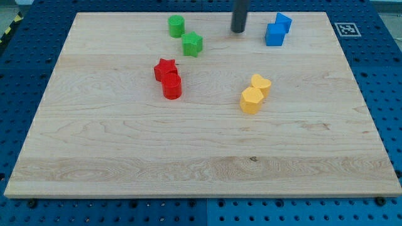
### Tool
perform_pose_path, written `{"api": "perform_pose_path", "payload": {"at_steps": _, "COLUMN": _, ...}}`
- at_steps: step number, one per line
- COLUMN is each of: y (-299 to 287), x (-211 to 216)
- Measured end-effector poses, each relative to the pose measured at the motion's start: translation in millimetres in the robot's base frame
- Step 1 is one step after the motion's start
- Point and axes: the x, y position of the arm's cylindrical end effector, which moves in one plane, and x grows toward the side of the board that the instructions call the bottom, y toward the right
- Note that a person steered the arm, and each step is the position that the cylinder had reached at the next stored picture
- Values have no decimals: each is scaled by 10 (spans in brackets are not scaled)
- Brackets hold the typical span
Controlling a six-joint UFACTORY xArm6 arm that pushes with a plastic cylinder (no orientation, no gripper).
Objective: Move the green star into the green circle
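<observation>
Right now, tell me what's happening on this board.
My tip stands near the view's top, between the green pair and the blue blocks, touching nothing. The green star lies just below and right of the green circle, close but apart, so the push is not yet made. A red star and red cylinder sit together mid-board; two yellow blocks sit right of them.

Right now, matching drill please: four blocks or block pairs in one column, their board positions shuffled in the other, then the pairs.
1. green star
2. blue blocks
3. red star
4. yellow blocks

A. right of centre
B. view's top right, right of my tip
C. touching the red cylinder
D. lower right of the green circle, apart from it

Pairs: 1-D, 2-B, 3-C, 4-A
</observation>
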Motion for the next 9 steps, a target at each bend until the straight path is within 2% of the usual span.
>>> {"api": "perform_pose_path", "payload": {"at_steps": 1, "y": -20, "x": 314}}
{"api": "perform_pose_path", "payload": {"at_steps": 2, "y": -190, "x": 807}}
{"api": "perform_pose_path", "payload": {"at_steps": 3, "y": -551, "x": 1015}}
{"api": "perform_pose_path", "payload": {"at_steps": 6, "y": -1004, "x": 837}}
{"api": "perform_pose_path", "payload": {"at_steps": 9, "y": -1095, "x": 706}}
